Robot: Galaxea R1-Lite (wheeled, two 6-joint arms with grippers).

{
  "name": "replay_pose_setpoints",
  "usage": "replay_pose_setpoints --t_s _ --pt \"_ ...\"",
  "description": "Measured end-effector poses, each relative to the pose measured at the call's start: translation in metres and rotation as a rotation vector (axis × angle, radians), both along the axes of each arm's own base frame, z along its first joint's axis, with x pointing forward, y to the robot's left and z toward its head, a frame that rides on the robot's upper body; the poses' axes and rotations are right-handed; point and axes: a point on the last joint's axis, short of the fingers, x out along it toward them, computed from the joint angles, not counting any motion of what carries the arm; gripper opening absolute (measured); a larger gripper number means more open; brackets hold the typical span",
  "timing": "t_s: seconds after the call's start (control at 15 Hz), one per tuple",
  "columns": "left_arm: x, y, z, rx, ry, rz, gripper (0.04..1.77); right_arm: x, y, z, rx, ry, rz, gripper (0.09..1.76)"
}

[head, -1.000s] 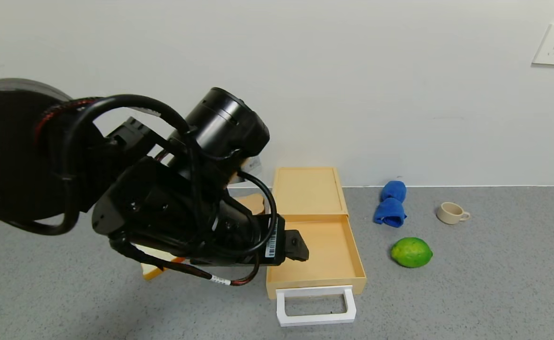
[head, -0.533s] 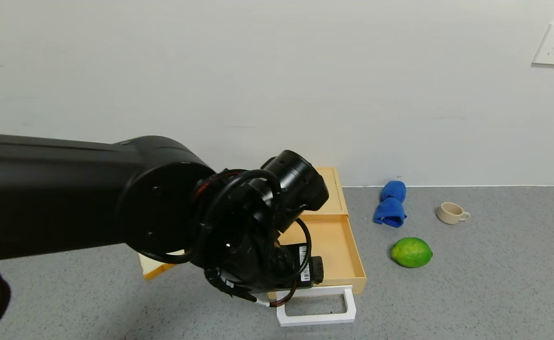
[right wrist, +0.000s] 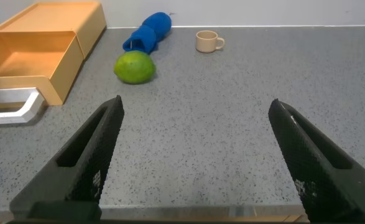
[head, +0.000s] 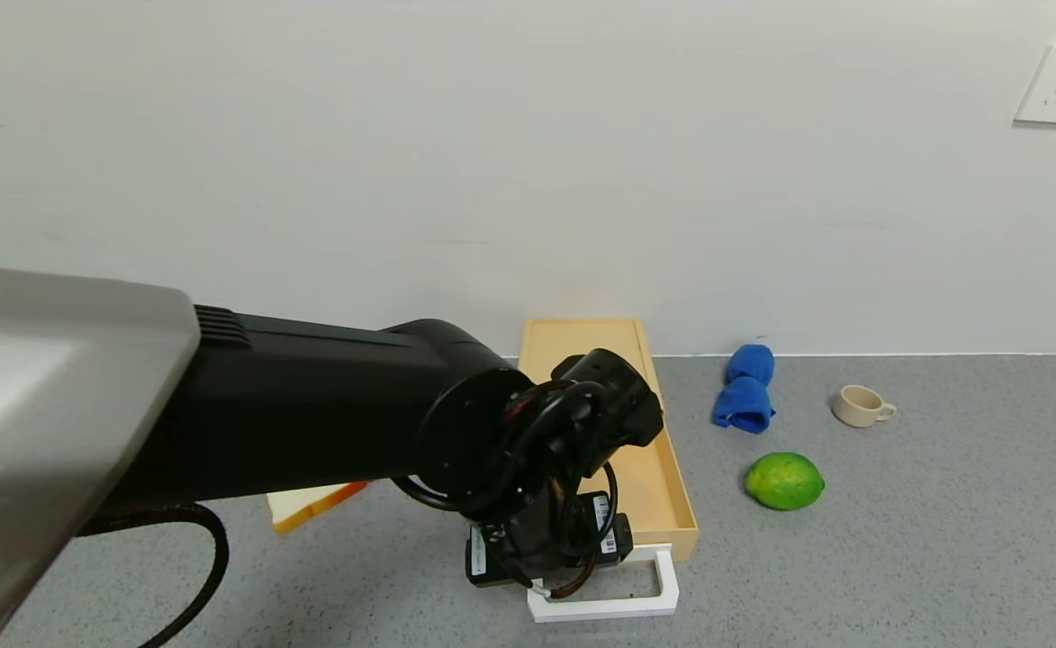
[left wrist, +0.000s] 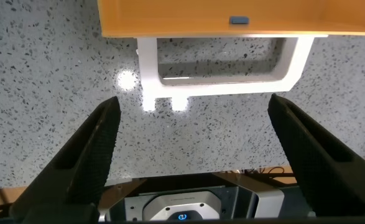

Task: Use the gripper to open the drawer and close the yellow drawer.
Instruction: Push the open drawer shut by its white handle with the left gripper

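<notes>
Drawer (head: 645, 477) and case sit against the wall on the grey tabletop (head: 897, 558), and you can see the drawer pulled well out toward the robot, its white loop handle (head: 636, 594) lying at the near end. Your left hand (left wrist: 191, 146) hangs just in front of that handle, pointing down at the tabletop; from its wrist camera you see both dark fingers (left wrist: 86, 155) spread wide, one to either side, with nothing between them but speckled surface, and the handle (left wrist: 222, 68) and the drawer's yellow front (left wrist: 232, 18) lie just beyond the fingertips, not touched. In the head view the left arm (head: 311, 423) crosses in front of the drawer's left half and hides that hand's tips. Your right hand (right wrist: 194, 162) is held low over the tabletop off to the drawer's right side, its fingers (right wrist: 83, 158) also wide apart and holding nothing; from there you look across at the open drawer (right wrist: 27, 56). To the right of the drawer lie a green lime (head: 784, 481), a rolled blue cloth (head: 744, 389) nearer the wall, and a small cream cup (head: 861, 405) beyond them. A tan slice with an orange edge (head: 311, 502) shows under the left arm, left of the drawer.
</notes>
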Motion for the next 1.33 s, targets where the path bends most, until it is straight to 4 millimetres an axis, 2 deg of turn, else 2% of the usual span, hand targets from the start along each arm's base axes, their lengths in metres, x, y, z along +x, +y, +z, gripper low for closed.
replay_pose_setpoints --t_s 0.67,1.33 --pt "0.017 -0.017 -0.035 0.096 0.010 0.040 1.72 0.000 0.000 0.000 0.000 0.000 0.000 1.71" --pt "0.023 -0.023 -0.040 0.118 -0.026 0.059 1.72 0.000 0.000 0.000 0.001 0.000 0.000 1.71"
